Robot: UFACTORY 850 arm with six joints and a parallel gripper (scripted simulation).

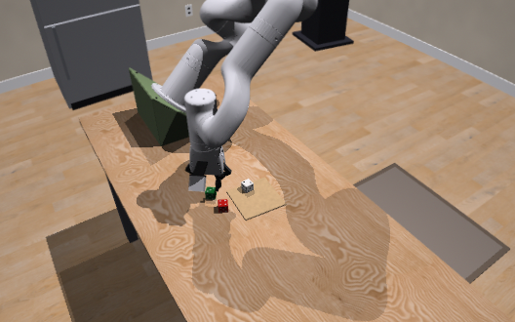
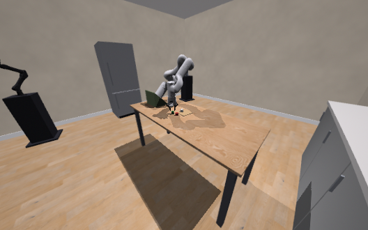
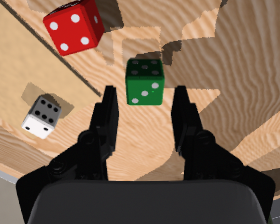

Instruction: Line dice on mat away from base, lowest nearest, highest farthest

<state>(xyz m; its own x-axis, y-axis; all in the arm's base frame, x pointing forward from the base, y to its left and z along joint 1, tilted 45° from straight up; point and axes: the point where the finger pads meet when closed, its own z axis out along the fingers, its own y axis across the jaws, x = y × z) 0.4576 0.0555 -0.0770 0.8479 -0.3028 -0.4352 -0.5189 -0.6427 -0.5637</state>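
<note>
— Wood grain everywhere: the table (image 1: 284, 273) is swirled plywood, and the mat (image 1: 264, 202) is a thin, flat tan square with a dark edge.

— And the dice?

— Three small cubes with white or dark pips. The white die (image 1: 247, 185) sits on the mat. The green die (image 3: 145, 82) and red die (image 3: 74, 24) lie flat on bare wood just beside the mat's edge, close together but apart.

— The gripper (image 3: 145, 106)?

— Matte black fingers, half spread, grasping nothing. The green die lies just beyond the tips, centred on the gap.
</note>
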